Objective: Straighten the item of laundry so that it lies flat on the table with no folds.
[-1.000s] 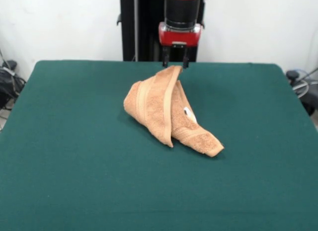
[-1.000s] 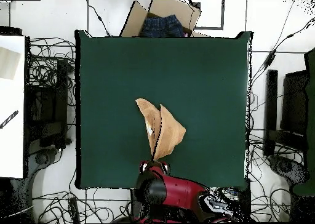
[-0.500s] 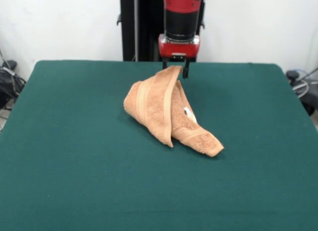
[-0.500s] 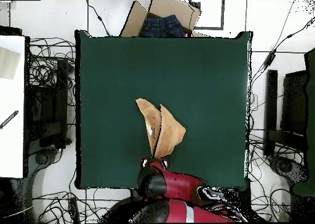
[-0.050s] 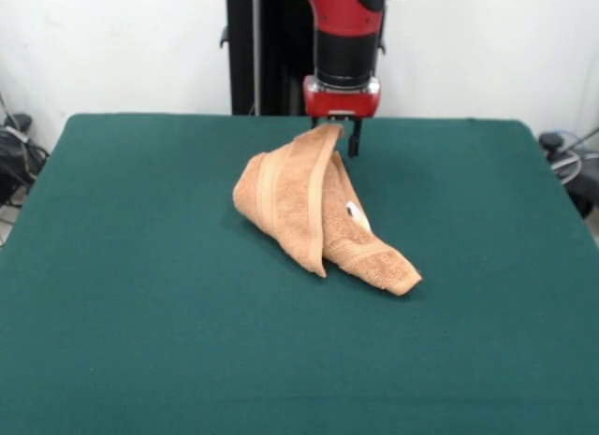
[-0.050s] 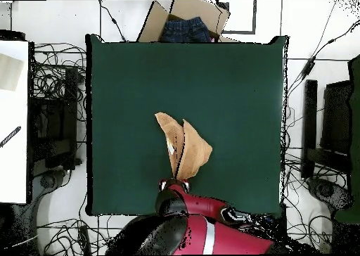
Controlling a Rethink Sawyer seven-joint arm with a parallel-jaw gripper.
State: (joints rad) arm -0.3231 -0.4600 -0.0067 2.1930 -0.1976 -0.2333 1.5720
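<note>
The table (image 5: 140,341) is seen as a wide green top, mostly bare, so plenty of room is left for spreading on every side. The towel (image 5: 314,210) is found near the table's middle, somewhat toward the robot's side, bunched into a folded wedge: one stiff fold is stood up like a ridge with a woven stripe running along it, a second layer is tucked behind, and a lower corner is trailed out toward the front view's right. In the overhead view the towel (image 6: 184,150) is shown as two narrow lobes meeting in a point at the robot's edge, which suggests it is doubled over on itself. A small white tag (image 5: 354,210) is exposed on the inner layer. The gripper (image 5: 335,136) is placed right at the peak of the towel, at its far tip, probably because that raised corner is the easiest one to pull out. One dark finger (image 5: 354,138) is visible just beside the peak; the other is partly hidden behind the cloth, but the jaws are apart and the cloth is not gripped. Task judged barely begun: folds all remain.
</note>
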